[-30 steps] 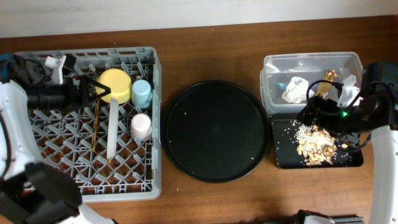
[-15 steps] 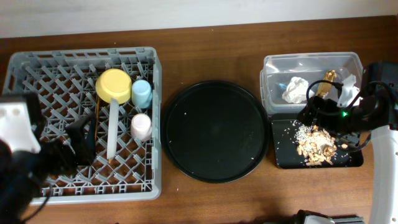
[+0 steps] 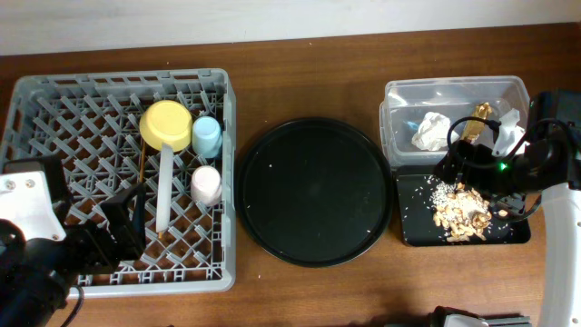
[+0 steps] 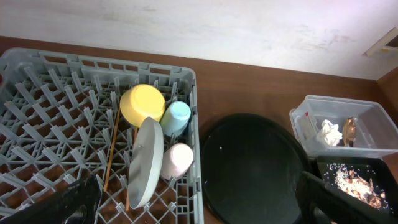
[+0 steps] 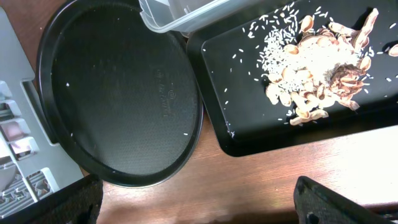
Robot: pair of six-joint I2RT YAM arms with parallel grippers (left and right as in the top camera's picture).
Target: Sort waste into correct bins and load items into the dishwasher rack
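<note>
Grey plastic lattice is presented by the dishwasher rack [image 3: 54, 109], which is set on the tabletop [image 3: 309, 73] just left of the round black tray [image 3: 315, 191]. Inside the rack, on the side nearest that tray, the blue cup [image 3: 207, 136] and the pink cup [image 3: 206, 183] are lodged among the pegs, and the yellow bowl [image 3: 166, 124] is seated just beside the blue cup, further from the tray. The pale plate [image 3: 166, 186] is stood on edge beside the pink cup, with the chopsticks [image 3: 141, 177] laid just beyond it. Right of the round tray, the clear tub [image 3: 390, 118] and the black rectangular tray [image 3: 413, 227] are placed side by side; the crumpled tissue [image 3: 432, 130] and a gold wrapper [image 3: 478, 118] are contained in the tub, and the food scraps [image 3: 465, 211] are heaped in the rectangular tray. The left gripper [image 3: 125, 216] is held over the rack, beyond the plate from the round tray, its fingers [image 4: 68, 202] spread wide with nothing between them. The right gripper [image 3: 472, 173] is held above the join of tub and rectangular tray, its fingers [image 5: 348, 199] likewise spread and empty.
</note>
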